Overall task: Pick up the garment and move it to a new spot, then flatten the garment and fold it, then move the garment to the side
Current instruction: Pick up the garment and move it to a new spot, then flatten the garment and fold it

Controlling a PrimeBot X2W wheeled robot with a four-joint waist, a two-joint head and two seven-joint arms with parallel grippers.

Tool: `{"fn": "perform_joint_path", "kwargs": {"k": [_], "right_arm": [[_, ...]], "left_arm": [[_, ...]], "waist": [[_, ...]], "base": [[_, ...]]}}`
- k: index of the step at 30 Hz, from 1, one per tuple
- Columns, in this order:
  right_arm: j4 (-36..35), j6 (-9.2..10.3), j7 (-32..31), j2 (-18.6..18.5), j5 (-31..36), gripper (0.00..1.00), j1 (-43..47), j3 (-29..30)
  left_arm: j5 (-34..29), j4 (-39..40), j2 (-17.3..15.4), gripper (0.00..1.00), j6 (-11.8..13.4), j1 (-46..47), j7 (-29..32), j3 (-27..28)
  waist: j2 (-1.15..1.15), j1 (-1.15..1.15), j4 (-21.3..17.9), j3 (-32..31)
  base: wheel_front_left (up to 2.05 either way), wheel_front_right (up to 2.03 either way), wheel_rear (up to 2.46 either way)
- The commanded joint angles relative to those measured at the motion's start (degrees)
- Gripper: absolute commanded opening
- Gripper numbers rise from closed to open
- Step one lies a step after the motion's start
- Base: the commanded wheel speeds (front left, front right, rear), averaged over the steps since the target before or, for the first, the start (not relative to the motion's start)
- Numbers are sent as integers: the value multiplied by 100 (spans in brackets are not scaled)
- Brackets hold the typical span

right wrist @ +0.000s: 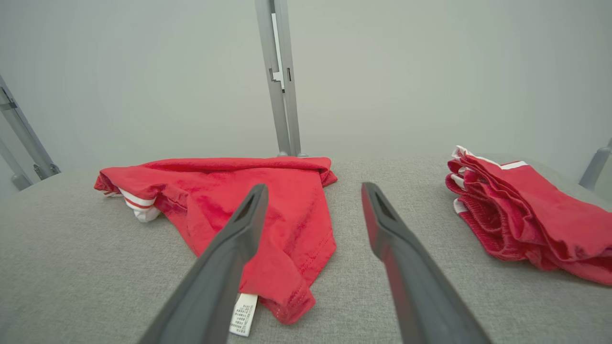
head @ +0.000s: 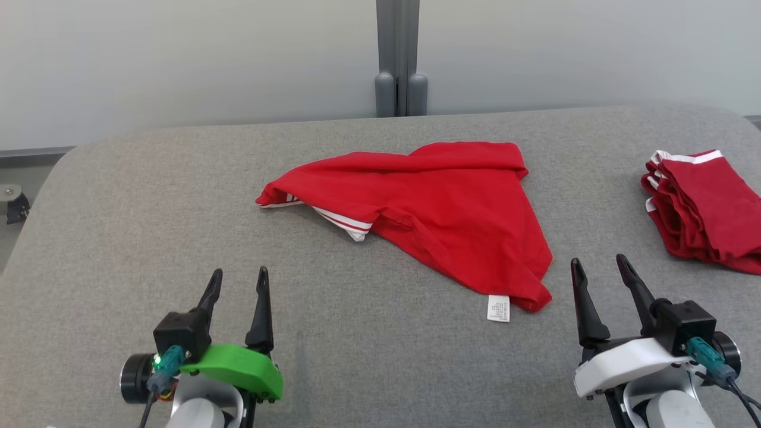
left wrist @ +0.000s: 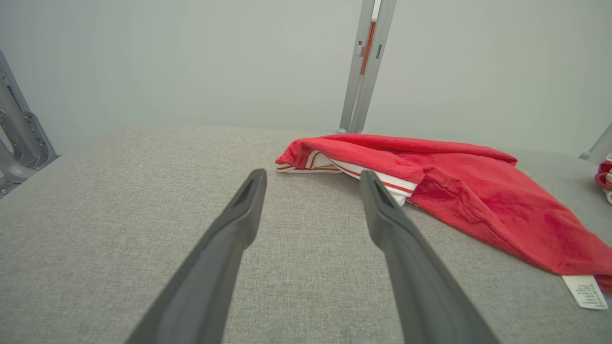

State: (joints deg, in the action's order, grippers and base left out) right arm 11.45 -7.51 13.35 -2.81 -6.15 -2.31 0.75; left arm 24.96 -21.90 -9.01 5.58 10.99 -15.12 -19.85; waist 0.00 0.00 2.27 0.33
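A grey woven surface [head: 119, 238] with rounded corners stands before a plain pale wall, with a grey metal post [head: 397, 59] behind its far edge. From the left, the left pincer [head: 239, 271] is spread and empty, and the crumpled red garment [head: 440, 208] lies mid-surface in a rough triangle, white-striped trim at its left and a white label [head: 498, 308] at its near corner. The right pincer [head: 598, 259] is spread and empty near that corner, a folded red pile [head: 707, 208] lies at the right edge, and the left wrist view adds a grey metal frame [left wrist: 19, 134] beyond the surface's left side.
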Motion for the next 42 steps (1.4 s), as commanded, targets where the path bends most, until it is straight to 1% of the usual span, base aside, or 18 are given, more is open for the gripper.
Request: {"fn": "perform_joint_path", "kwargs": {"k": [1, 11, 16, 26, 30, 36, 42], "right_arm": [[-85, 4, 26, -15, -35, 100, 93, 13], [-191, 4, -3, -15, -151, 100, 181, -119], [-152, 4, -19, -15, -163, 100, 118, -146], [-117, 4, -17, -16, -134, 100, 7, -191], [-124, 4, 3, -15, -134, 100, -56, -191], [-134, 4, 30, -15, -109, 100, -158, -158], [-133, 4, 50, -16, -140, 100, -328, -238]], "left_arm": [[-44, 78, 14, 100, 24, -153, -1, 93], [-267, 317, 175, 100, -76, -474, -2, 401], [-329, 293, 227, 100, -153, -447, -2, 457], [-460, 278, 310, 100, -221, -369, -2, 593], [-531, 229, 348, 100, -280, -265, -2, 556], [-609, -162, 430, 100, -436, 78, 14, 293], [-596, -982, 545, 100, -601, 764, 127, -88]], "waist": [[0, 0, 23, -20], [0, 0, 0, 76], [0, 0, 7, 120], [0, 0, -24, 211], [0, 0, -41, 274], [0, 0, -104, 431], [0, 0, -287, 719]], "base": [[0, 0, 0], [0, 0, 0], [0, 0, 0], [0, 0, 0], [0, 0, 0], [0, 0, 0], [0, 0, 0]]}}
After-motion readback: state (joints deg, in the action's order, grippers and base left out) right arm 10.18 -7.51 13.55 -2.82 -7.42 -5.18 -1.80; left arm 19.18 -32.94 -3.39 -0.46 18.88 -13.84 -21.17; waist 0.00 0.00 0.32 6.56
